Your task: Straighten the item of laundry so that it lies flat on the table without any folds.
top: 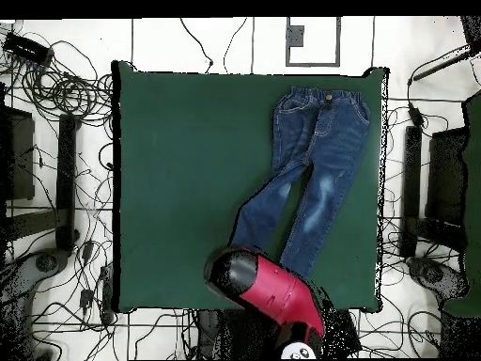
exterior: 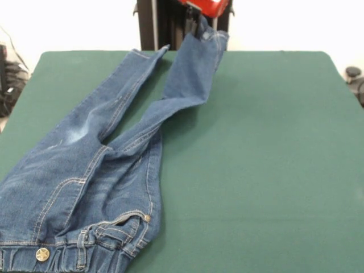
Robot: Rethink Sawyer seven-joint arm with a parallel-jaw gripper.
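Two legs of the blue denim jeans (exterior: 85,182) fork apart on the green table (exterior: 256,170), waistband at one edge. One cuff seems lifted at the gripper (exterior: 203,31), probably pinched there; its fingers show at the cuff.

- Gripper (exterior: 200,28): mostly cut off by front view's top edge, can't tell finger state.
- Overhead: arm (top: 268,287) covers the gripper and the hem of one leg of the jeans (top: 315,174).
- Front view: jeans waistband (exterior: 68,253) clipped by bottom and left edges.
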